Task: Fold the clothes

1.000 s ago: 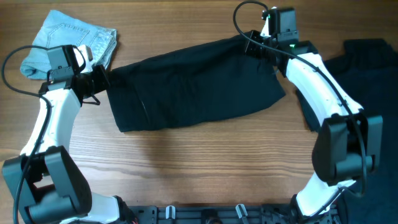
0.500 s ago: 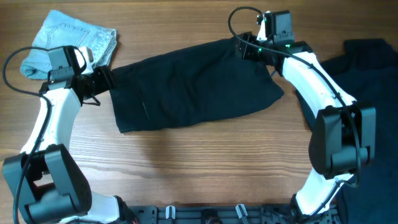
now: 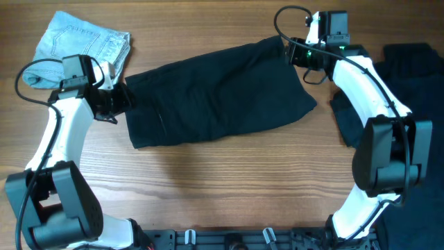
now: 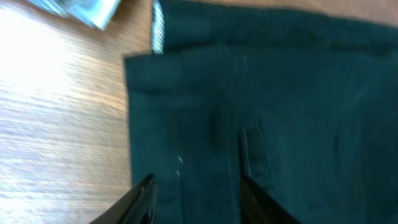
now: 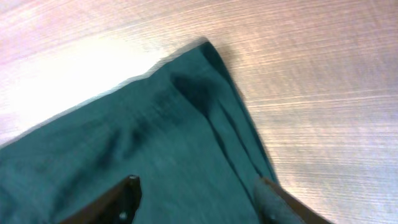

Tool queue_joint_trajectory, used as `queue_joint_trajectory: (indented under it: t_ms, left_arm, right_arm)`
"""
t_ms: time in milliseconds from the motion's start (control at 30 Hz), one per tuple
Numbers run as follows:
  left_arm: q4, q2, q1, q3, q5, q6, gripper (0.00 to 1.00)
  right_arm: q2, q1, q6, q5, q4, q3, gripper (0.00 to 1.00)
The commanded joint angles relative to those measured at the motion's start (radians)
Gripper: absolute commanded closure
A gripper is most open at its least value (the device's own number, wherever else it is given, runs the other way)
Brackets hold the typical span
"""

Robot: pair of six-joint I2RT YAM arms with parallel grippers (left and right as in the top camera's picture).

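Here's the black garment (image 3: 218,94), laid flat on the wooden table (image 3: 222,187) and stretched right between the two grippers, a long slanted slab of soft, limp, matte cloth with a few shallow wrinkles. Over at its one end, the left gripper (image 4: 196,199) has its jaws spread with nothing pinched; whether the tips touch the cloth, I can't tell. The garment's straight side edge runs just outside one fingertip, a stitched seam line rises just ahead of the other, and a sliver of pale ribbed waistband (image 4: 157,25) peeks out well ahead of the jaws at the far corner. Ahead and off to the outer side of those jaws sits the denim garment (image 3: 83,42), light blue, bunched up, stitching showing, near the black cloth's corner. At the other end, the right gripper (image 5: 199,193) also has its jaws wide apart and empty, poised over the garment's corner. The corner's point lies just ahead of the jaws, and two raised creases run from it back toward one finger. Beyond that corner and out to the side of that finger there's only bare, streaky wood grain, so plenty of room there. A broad band of open table also lies on the robot's side of the garment, behind both sets of jaws. Well apart from the right jaws, out past the right arm, a second black garment (image 3: 409,76) lies rumpled at the table's edge.
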Motion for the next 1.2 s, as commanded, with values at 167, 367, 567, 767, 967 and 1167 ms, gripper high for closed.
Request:
queue_joint_trajectory:
  t_ms: [167, 367, 567, 767, 967, 1167]
  left_arm:
    - [-0.039, 0.012, -0.024, 0.009, 0.031, 0.005, 0.57]
    - [-0.045, 0.012, -0.024, 0.009, 0.031, 0.005, 0.54]
    - [-0.045, 0.012, -0.024, 0.009, 0.031, 0.004, 0.53]
    - [-0.044, 0.012, -0.024, 0.009, 0.031, 0.001, 0.53]
    - [-0.044, 0.012, -0.024, 0.009, 0.031, 0.001, 0.53]
    - [-0.023, 0.012, -0.024, 0.009, 0.031, 0.001, 0.52]
  right_arm:
    - [0.203, 0.013, 0.016, -0.134, 0.300, 0.014, 0.40]
    - [0.267, 0.015, 0.063, -0.211, 0.426, 0.014, 0.34]
    - [0.274, 0.019, 0.062, -0.212, 0.429, 0.014, 0.50]
    - [0.298, 0.020, 0.109, -0.216, 0.432, 0.014, 0.77]
    - [0.202, -0.049, 0.147, -0.262, 0.470, 0.015, 0.96]
    - [0.138, -0.101, 0.172, -0.338, 0.508, 0.014, 0.96]
